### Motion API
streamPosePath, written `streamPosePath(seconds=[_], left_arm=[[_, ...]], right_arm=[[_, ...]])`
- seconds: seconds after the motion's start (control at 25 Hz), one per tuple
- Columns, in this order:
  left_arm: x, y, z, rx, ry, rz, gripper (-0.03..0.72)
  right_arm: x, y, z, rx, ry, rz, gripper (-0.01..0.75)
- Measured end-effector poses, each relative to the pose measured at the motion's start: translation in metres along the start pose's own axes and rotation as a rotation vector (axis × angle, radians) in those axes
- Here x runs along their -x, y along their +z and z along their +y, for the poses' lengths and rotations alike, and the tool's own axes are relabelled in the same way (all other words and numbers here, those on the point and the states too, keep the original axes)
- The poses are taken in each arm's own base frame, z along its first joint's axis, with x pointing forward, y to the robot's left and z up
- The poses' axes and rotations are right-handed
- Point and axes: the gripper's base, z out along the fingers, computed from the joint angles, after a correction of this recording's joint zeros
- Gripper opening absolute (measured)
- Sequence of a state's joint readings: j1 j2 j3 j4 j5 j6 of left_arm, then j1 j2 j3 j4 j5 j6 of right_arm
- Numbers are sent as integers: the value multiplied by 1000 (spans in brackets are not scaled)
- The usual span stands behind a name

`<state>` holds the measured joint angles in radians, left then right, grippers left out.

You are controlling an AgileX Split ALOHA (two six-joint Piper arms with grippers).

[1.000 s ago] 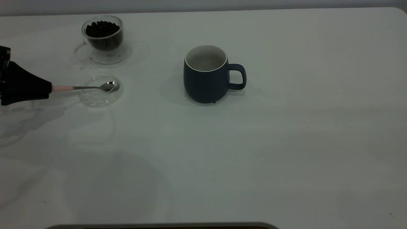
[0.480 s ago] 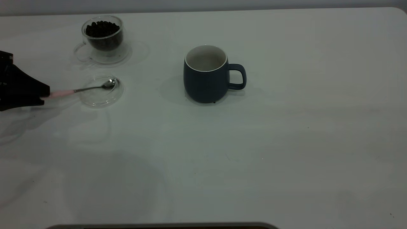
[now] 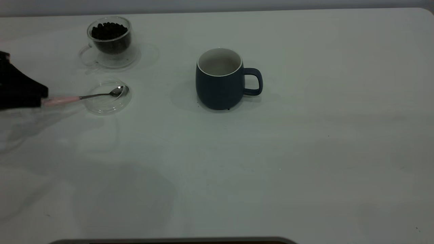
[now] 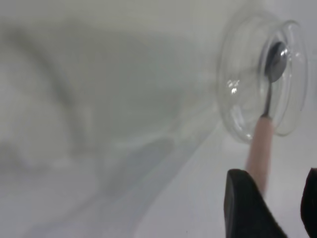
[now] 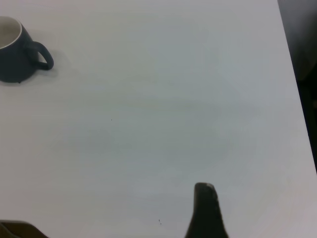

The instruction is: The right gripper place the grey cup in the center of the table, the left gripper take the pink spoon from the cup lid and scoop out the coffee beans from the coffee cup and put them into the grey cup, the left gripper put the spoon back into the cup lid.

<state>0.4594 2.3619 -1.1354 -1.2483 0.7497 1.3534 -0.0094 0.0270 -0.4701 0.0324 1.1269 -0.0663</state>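
A white table [image 3: 305,152] with rounded corners fills the exterior view, a pale wall strip behind its far edge; the grey cup [image 3: 219,81] stands upright near the centre, white inside, its loop handle pointing toward the right side of that view; the left gripper [image 3: 40,98] enters at the table's left edge, its black tip at the end of the spoon's handle; from the left wrist view its two fingers [image 4: 247,206] stand apart with the pink handle between them, and whether they touch it cannot be told; the right gripper [image 5: 207,208] shows only as one dark finger low in its own wrist view, well away from the cup, and its state cannot be told. The coffee cup [image 3: 109,37] sits on its clear saucer at the far left, holding the coffee beans [image 3: 109,30]; in front of it lies the cup lid [image 3: 107,96], flat on the table; the pink spoon [image 3: 84,97] lies nearly level across it, long axis running left to right, metal bowl resting inside the lid near its right rim, handle reaching out over the left rim toward the gripper.
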Motion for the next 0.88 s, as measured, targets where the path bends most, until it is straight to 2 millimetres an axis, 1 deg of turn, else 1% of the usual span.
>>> streamPosePath(seconds=[0.12, 0.28, 0.36, 0.48, 0.6, 0.68, 0.72, 0.76, 0.84, 0.88], left_arm=[[15, -19, -13, 41, 59, -7, 339], [35, -51, -35, 123, 112, 1, 340], [45, -67, -49, 153, 133, 5, 349], [54, -87, -75, 183, 166, 28, 386], [62, -101, -111, 235, 217, 55, 440], [65, -104, -133, 284, 252, 80, 471], [66, -107, -148, 318, 276, 89, 487], [67, -108, -160, 355, 289, 101, 499], [65, -109, -189, 423, 338, 131, 525], [63, -110, -200, 452, 342, 142, 535]], right_arm=[[0, 0, 0, 0, 0, 0, 591], [0, 0, 0, 0, 0, 0, 591], [0, 0, 0, 0, 0, 0, 591], [0, 0, 0, 0, 0, 0, 591], [0, 0, 0, 0, 0, 0, 591], [0, 0, 0, 0, 0, 0, 591], [0, 0, 0, 0, 0, 0, 591], [0, 0, 0, 0, 0, 0, 591], [0, 0, 0, 0, 0, 0, 591], [0, 0, 0, 0, 0, 0, 591]])
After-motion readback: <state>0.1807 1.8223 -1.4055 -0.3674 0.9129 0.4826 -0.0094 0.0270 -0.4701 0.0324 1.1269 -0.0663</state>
